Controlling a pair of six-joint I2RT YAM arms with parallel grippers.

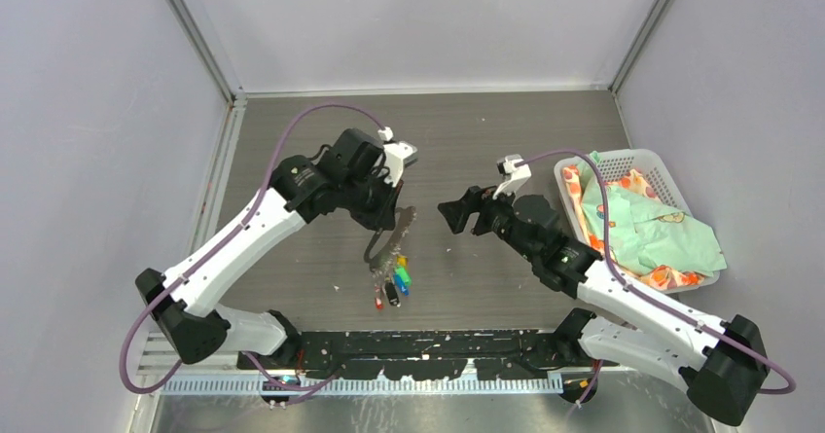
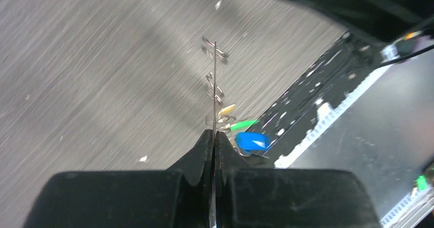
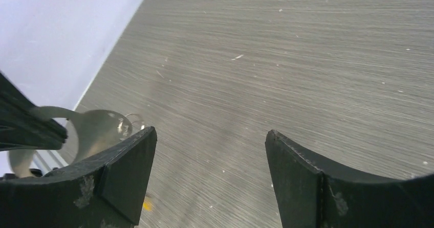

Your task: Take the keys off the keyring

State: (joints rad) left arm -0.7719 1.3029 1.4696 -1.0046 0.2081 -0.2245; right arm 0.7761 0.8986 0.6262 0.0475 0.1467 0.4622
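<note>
Jaws of the left gripper (image 1: 387, 211) are pressed together on the keyring (image 1: 394, 236), clamping the flat silvery plate by its upper end. In the left wrist view the plate (image 2: 214, 79) shows edge-on as a thin line running straight out from between the closed fingertips (image 2: 204, 146). Small wire loops stick out to either side along its length.

The keys (image 1: 393, 283) hang in a cluster from the plate's lower end, towards the arm bases. Green, blue and red heads can be told apart, and a darker one among them. Whether the lowest of them touch the table (image 1: 506, 141) cannot be told. From the left wrist, a blue head (image 2: 252, 141) and a green one (image 2: 244, 124) sit just right of the plate's edge, close to the fingertips.

The right gripper (image 1: 449, 215) stands with its jaws wide apart and holds nothing (only bare tabletop shows between its two fingers (image 3: 128, 161)). It faces the keyring from the right, near it but not touching. In its own wrist view the plate (image 3: 97, 130) lies outside the gap, left of the left-hand finger and partly hidden behind it.

A white basket (image 1: 623, 161) with crumpled cloth (image 1: 652, 224) rests at the table's right side, well apart from both grippers.
</note>
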